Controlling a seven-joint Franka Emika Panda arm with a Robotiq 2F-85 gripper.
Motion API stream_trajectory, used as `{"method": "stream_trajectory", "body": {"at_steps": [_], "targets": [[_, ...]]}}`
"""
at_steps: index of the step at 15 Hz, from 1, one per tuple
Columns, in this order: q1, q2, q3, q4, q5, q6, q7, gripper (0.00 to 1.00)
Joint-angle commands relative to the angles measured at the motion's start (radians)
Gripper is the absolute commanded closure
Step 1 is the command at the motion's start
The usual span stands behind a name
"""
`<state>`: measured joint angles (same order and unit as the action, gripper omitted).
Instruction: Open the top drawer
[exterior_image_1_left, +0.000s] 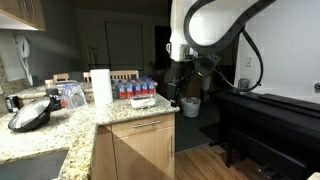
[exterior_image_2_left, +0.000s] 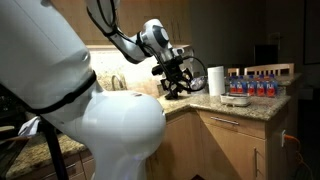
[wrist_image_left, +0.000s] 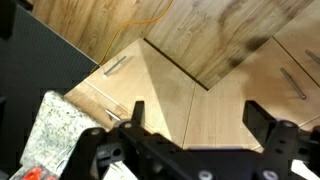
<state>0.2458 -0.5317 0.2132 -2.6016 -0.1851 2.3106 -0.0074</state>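
Wrist view, gripper (wrist_image_left: 195, 112): wide open. Its 2 fingers (wrist_image_left: 135, 118) stand far apart with nothing between them. It holds nothing and touches nothing.
Wrist view, top drawer (wrist_image_left: 100, 88): down below the gripper, on the left, next to the speckled counter (wrist_image_left: 55, 120). It looks shut.
Wrist view, handle (wrist_image_left: 117, 66): a thin silver bar on the drawer front, out in the open.
Wrist view, second handle (wrist_image_left: 290, 82): on another wood front at the right. I cannot tell what it opens.
Exterior view, top drawer (exterior_image_1_left: 140, 128): right under the counter (exterior_image_1_left: 60, 125) edge, shut and flat with the cabinet (exterior_image_1_left: 140, 155). The handle (exterior_image_1_left: 147, 126) lies across its middle.
Exterior view, gripper (exterior_image_1_left: 178, 92): up in the air past the end of the counter, higher than the drawer and apart from it.
Exterior view, gripper (exterior_image_2_left: 172, 82): hanging about counter height. I cannot see how open it is from here.
Exterior view, top drawer (exterior_image_2_left: 235, 124): lower and off to the right of the gripper, well apart.
How it may feel: the wood front is hard and stiff. The metal bar is smooth, so it may slip. The drawer should slide straight out. I cannot tell if it is heavy, because the inside is hidden.
Where to grab: the middle of the bar, with 1 finger above and 1 below.
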Motion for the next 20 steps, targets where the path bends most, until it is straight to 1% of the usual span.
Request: {"method": "stream_trajectory", "body": {"at_steps": [1,3,4,7,9,12,14,15,17,19,20], "targets": [[-0.014,0.018,0.028,0.017,-0.024,0.074,0.017,0.0],[-0.019,0.07,0.026,0.017,-0.024,0.139,0.004,0.0],[-0.011,0.11,0.009,0.017,-0.004,0.177,-0.018,0.0],[-0.021,0.221,-0.006,0.016,-0.008,0.284,-0.042,0.0],[-0.037,0.303,-0.012,0.019,-0.027,0.374,-0.047,0.0],[-0.062,0.415,-0.012,0.036,-0.073,0.47,-0.058,0.0],[-0.097,0.467,-0.002,0.049,-0.186,0.523,-0.023,0.0],[-0.115,0.491,-0.004,0.064,-0.295,0.541,0.01,0.0],[-0.14,0.538,-0.019,0.098,-0.462,0.569,0.047,0.0],[-0.145,0.588,-0.036,0.132,-0.574,0.585,0.057,0.0],[-0.142,0.611,-0.042,0.138,-0.591,0.595,0.041,0.0]]}}
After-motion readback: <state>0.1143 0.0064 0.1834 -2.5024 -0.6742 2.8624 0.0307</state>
